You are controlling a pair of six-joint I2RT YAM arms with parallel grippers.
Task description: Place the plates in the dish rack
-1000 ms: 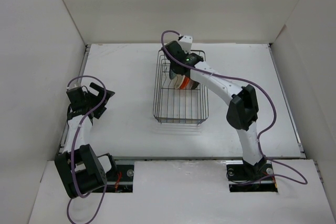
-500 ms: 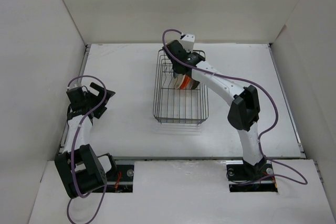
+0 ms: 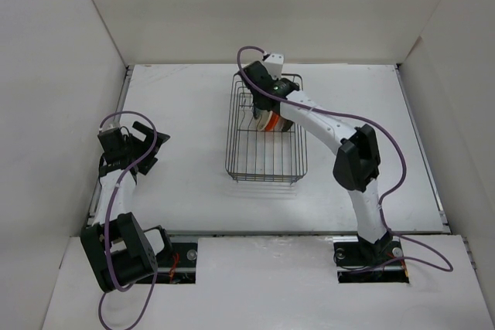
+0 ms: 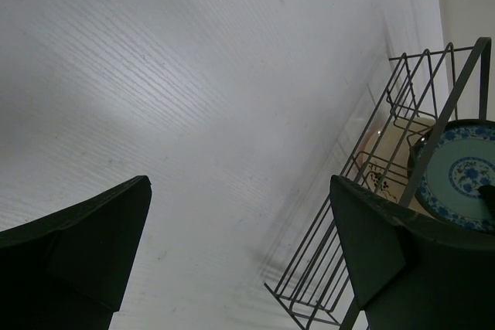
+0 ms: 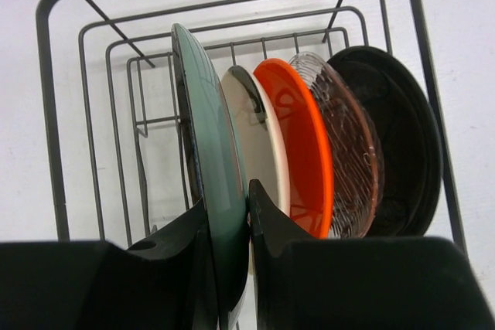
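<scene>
The dish rack [image 3: 264, 178] stands mid-table; it also shows in the right wrist view [image 5: 46, 113] and the left wrist view [image 4: 325, 253]. Several plates stand upright in it in a row: blue-patterned plate [image 5: 205, 137], cream plate [image 5: 259, 144], orange plate [image 5: 298, 144], clear plate [image 5: 340, 144], black plate [image 5: 394, 137]. My right gripper [image 5: 228, 206] is shut on the rim of the blue-patterned plate, over the rack's far end [image 3: 261, 102]. My left gripper [image 3: 147, 141] is open and empty at the table's left [image 4: 240, 183], facing the rack. The blue-patterned plate's face [image 4: 464, 175] shows there.
White walls enclose the table on the left, back and right. The rack's near half holds only bare wires and prongs. The right arm's purple cable loops above the rack's far end.
My right wrist shifted slightly toward the far side and came back, still shut on the blue-patterned plate. The left arm has not moved.
</scene>
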